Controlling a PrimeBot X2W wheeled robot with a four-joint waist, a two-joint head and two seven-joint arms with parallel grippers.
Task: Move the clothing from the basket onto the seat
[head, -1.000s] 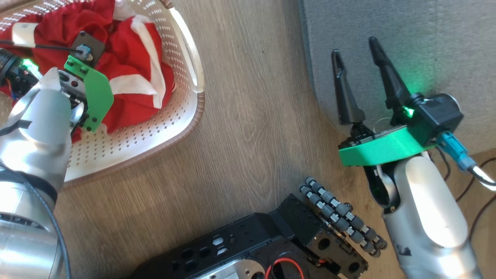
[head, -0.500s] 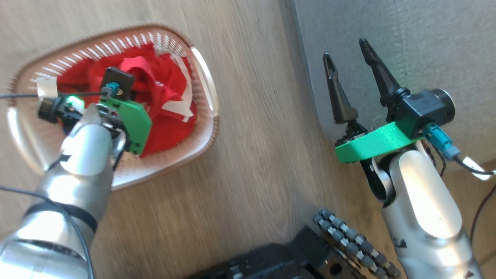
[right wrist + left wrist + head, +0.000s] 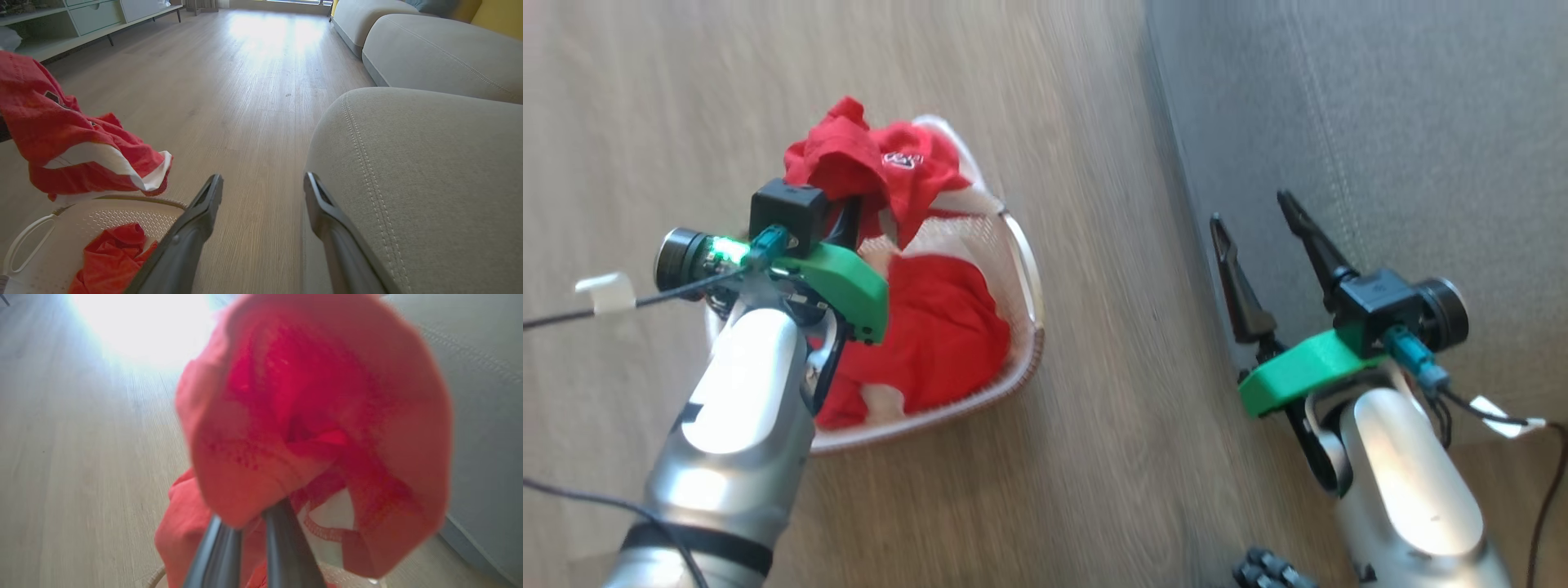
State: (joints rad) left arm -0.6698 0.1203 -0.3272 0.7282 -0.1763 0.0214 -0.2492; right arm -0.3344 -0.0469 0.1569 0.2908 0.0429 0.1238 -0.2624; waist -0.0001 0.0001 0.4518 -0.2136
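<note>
While the right tool (image 3: 1250,207) gapes, the left tool (image 3: 251,520) seemingly pinches red clothing (image 3: 318,416).

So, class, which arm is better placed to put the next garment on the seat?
Left. The left gripper is shut on a red garment held above the basket; the right gripper is open, empty.

I note on my feed two rounded silver-grey forearms (image 3: 737,392), each wrist fitted with a bright green curved bracket (image 3: 1298,367), a black box camera (image 3: 1372,294) and a teal cable plug (image 3: 1414,357), the right gripper (image 3: 1250,207) ending in two long, dark, tapered fingers (image 3: 1238,286); green LED (image 3: 723,247) glows at left wrist.
</note>
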